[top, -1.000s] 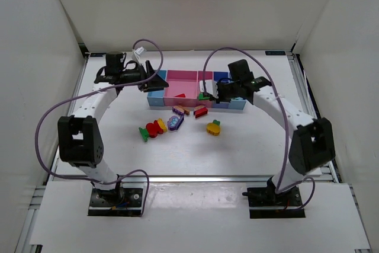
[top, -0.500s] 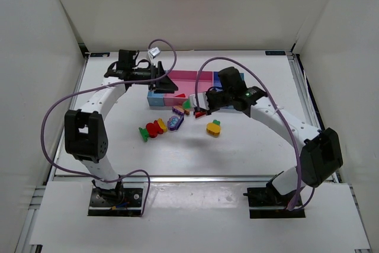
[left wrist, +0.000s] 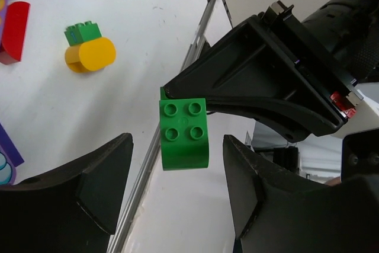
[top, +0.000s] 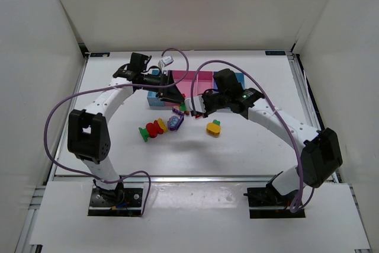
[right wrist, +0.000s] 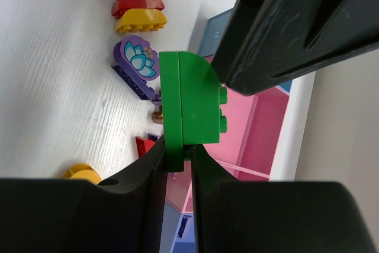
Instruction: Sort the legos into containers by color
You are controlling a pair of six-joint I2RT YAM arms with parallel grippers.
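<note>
One green brick [right wrist: 189, 114] is in hand. The right gripper [right wrist: 177, 157] is clamped on one end of it and holds it in the air above the table [top: 254, 140], just in front of the containers [top: 155, 101]. The left gripper [left wrist: 177, 149] stands wide, with one finger on each side of the brick and neither touching it.

We judge this step to be a hand-over from the right arm to the left. The next move calls for the left fingers to close squarely on the brick's side faces before the right fingers let go.

The brick's long axis runs straight out from the right fingers. Its rounded end points away from them, and its studs face the left gripper.
</note>
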